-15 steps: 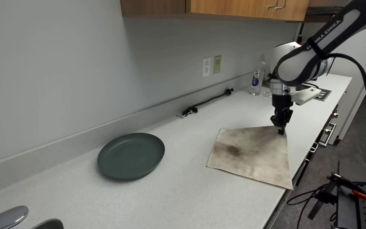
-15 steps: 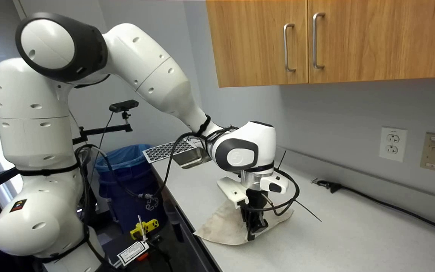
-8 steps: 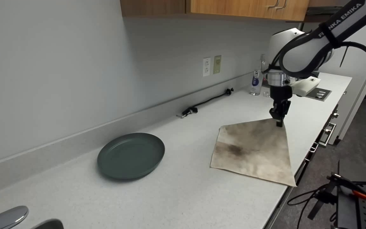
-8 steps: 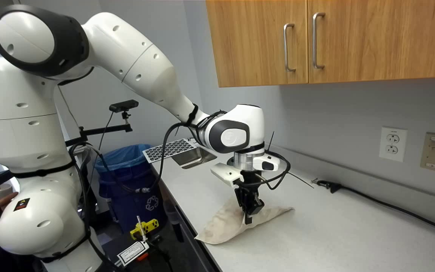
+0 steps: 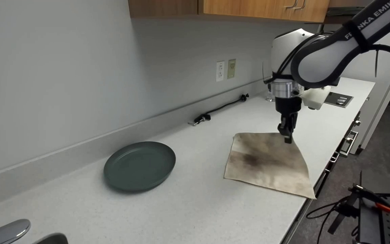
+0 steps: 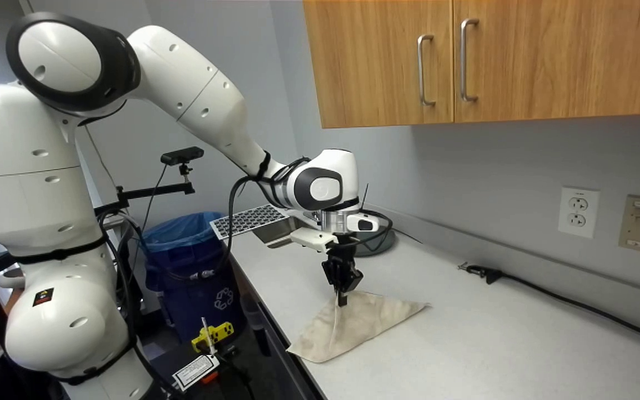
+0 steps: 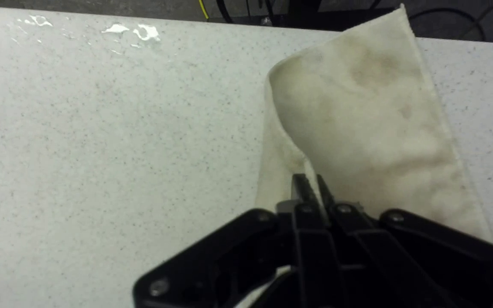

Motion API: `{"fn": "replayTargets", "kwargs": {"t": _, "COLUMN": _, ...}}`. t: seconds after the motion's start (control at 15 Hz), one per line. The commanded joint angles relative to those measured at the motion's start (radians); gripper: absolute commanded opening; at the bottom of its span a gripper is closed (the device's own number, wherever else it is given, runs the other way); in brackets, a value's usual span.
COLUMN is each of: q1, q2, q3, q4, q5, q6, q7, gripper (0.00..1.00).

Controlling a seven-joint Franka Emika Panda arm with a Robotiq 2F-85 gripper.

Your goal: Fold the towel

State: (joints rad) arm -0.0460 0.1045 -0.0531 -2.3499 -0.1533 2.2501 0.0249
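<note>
A beige towel with dark brown stains [image 5: 269, 166] lies on the white counter. It also shows in an exterior view [image 6: 373, 319] and in the wrist view [image 7: 370, 119]. My gripper [image 5: 288, 140] is shut on an edge of the towel, which passes between the two black fingertips [image 7: 313, 186] in the wrist view. In an exterior view the gripper [image 6: 342, 301] holds this edge raised above the rest of the towel. The raised part curves over, and a strip of the underside shows. One towel corner reaches over the counter's front edge.
A dark green plate [image 5: 139, 166] stands on the counter near the back wall. A black cable with a clamp [image 5: 202, 118] lies along the wall. Wooden cabinets [image 6: 381, 66] hang above. The counter's front edge [image 7: 229, 25] runs close to the towel.
My gripper has lifted the held towel edge, then carried it over the towel toward the plate's side. The towel's raised part now bends over; its other corners have shifted little.
</note>
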Motion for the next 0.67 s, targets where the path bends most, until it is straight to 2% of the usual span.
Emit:
{"fn": "replayTargets", "kwargs": {"t": 0.0, "q1": 0.027, "q2": 0.006, "q3": 0.022, "q4": 0.009, "q5": -0.008, "q6": 0.010, "q7": 0.018, "gripper": 0.01}}
{"fn": "replayTargets", "kwargs": {"t": 0.6, "q1": 0.067, "q2": 0.070, "q3": 0.066, "q4": 0.057, "q5": 0.020, "q6": 0.098, "q7": 0.041, "gripper": 0.01}}
